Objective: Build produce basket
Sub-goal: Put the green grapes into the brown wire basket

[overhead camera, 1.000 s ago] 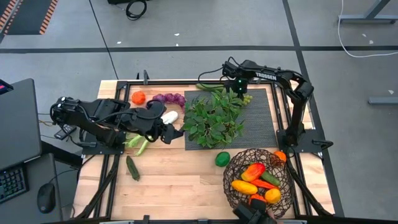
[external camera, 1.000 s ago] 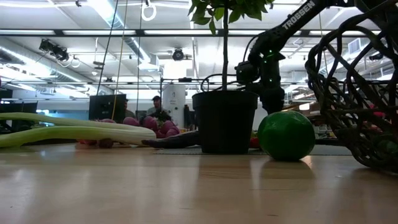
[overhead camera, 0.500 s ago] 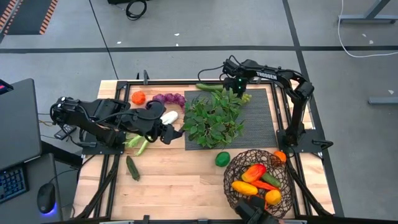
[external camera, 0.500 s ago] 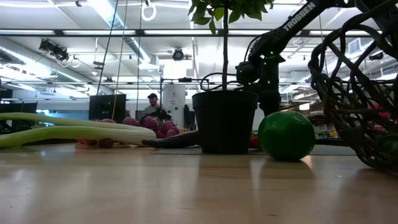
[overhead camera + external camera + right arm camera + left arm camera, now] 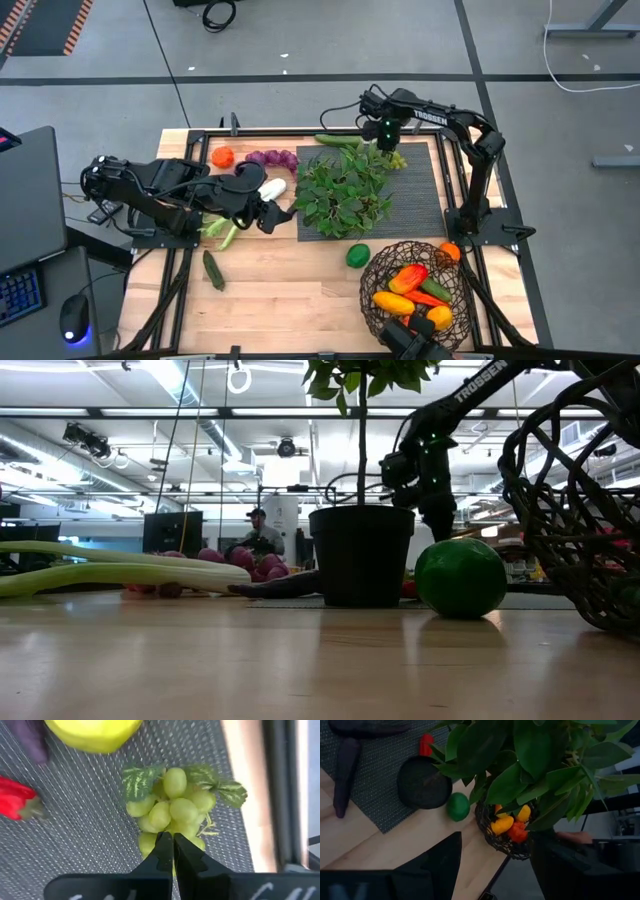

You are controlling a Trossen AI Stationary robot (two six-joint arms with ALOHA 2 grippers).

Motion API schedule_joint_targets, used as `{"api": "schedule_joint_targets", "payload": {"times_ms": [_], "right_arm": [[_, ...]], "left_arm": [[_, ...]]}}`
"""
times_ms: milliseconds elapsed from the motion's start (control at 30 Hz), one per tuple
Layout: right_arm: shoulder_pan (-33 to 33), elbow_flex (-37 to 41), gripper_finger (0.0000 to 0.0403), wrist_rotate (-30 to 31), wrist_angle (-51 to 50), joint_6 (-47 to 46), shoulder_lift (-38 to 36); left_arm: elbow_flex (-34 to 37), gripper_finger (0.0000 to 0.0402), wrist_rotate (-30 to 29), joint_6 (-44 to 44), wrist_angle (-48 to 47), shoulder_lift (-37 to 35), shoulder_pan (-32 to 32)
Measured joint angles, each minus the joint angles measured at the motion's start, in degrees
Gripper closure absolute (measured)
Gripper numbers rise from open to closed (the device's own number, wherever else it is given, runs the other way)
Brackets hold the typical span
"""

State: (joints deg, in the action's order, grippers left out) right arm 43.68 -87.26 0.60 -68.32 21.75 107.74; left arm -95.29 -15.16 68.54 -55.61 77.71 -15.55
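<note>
The green grapes [image 5: 175,810], a small bunch with two leaves, are being lifted off the black mat [image 5: 420,190] at the far right. My right gripper [image 5: 172,842] is shut at the bunch's end; in the high view it [image 5: 388,140] stands over the grapes [image 5: 397,157]. The wire basket [image 5: 372,300] at the near right holds several pieces of produce. My left gripper [image 5: 272,212] hovers open beside the leek [image 5: 228,230], with nothing between its fingers [image 5: 445,870]. A lime [image 5: 357,255], a cucumber [image 5: 213,270], a tomato [image 5: 222,156] and purple grapes [image 5: 272,158] lie on the table. My right gripper comes from above, pointing down, with its two fingers closed at one end of the grape bunch [image 5: 150,840]. A thin green strip [image 5: 173,867] shows between the fingers. The fingers hide the exact part held. The rest of the bunch spreads out beyond the fingertips, over the mat.
A leafy potted plant [image 5: 345,190] stands on the mat between the two arms. A lemon [image 5: 92,732] and a red chili [image 5: 15,802] lie near the green grapes. A dark cucumber [image 5: 335,140] lies at the mat's far edge, and an orange tomato [image 5: 450,250] beside the basket.
My right gripper has risen slightly with the green grapes. My left arm has kept still.
</note>
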Motion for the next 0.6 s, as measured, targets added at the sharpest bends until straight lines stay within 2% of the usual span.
{"api": "schedule_joint_targets", "payload": {"times_ms": [133,300,467,600], "right_arm": [[-0.02,-5.36,0.0398,-0.2,-3.45,-1.4,0.0],[-0.02,-14.54,0.0398,-0.6,-12.81,-4.74,0.0],[-0.34,-24.11,0.0399,-5.53,-22.14,-12.75,0.0],[-1.97,-28.19,0.04,-9.41,-22.0,-19.53,-2.73]], "left_arm": [[0.0,0.017,0.0,-0.66,0.0,0.0,0.0],[0.0,0.017,0.0,-0.93,0.0,0.0,0.0],[0.0,0.017,0.0,-4.12,-0.01,0.0,0.0],[0.0,0.017,-0.02,-7.86,-0.08,0.0,0.0]]}}
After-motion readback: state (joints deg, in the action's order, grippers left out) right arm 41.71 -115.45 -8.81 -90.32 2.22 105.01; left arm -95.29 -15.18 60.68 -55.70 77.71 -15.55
